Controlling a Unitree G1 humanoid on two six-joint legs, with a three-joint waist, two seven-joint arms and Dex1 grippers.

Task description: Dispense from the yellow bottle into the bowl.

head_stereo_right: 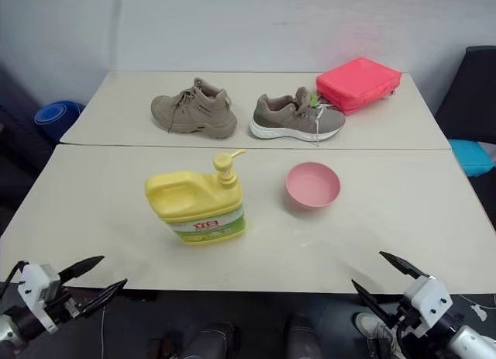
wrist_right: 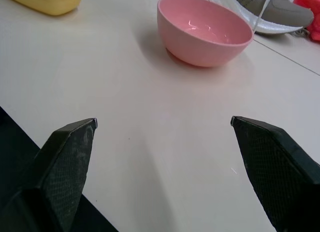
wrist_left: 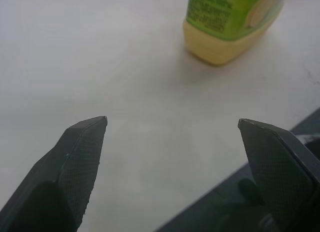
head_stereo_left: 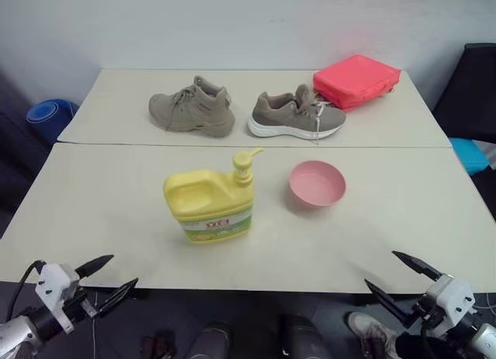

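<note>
table (head_stereo_left: 93,212): pale near tabletop, butted against a second one behind; it carries the yellow bottle and the bowl, near the middle.
yellow bottle (head_stereo_left: 210,205): upright, left of the bowl and apart from it — squat, wide body with a moulded handle along the top and a label on the near face. Likely stiff plastic, smooth and a little slippery; weight depends on how full it is, which cannot be told. Too wide to clamp across the body by my judgement; the handle is the better hold, or simply steady it from the side.
bowl (head_stereo_left: 317,183): small, pink, open side up, looks empty. Probably light and prone to sliding if nudged; the rim is the only thin part to pinch.
pump top (head_stereo_left: 246,164): rises from the bottle's right shoulder, spout aimed toward the bowl but ending short of it. It needs a straight downward press — off-centre force could tip the bottle.
left gripper (head_stereo_left: 105,279): spread wide, holding nothing, off the table's near edge, well short of the bottle.
right gripper (head_stereo_left: 403,278): likewise spread and empty, at the near right edge, pointing toward the bowl.
</note>
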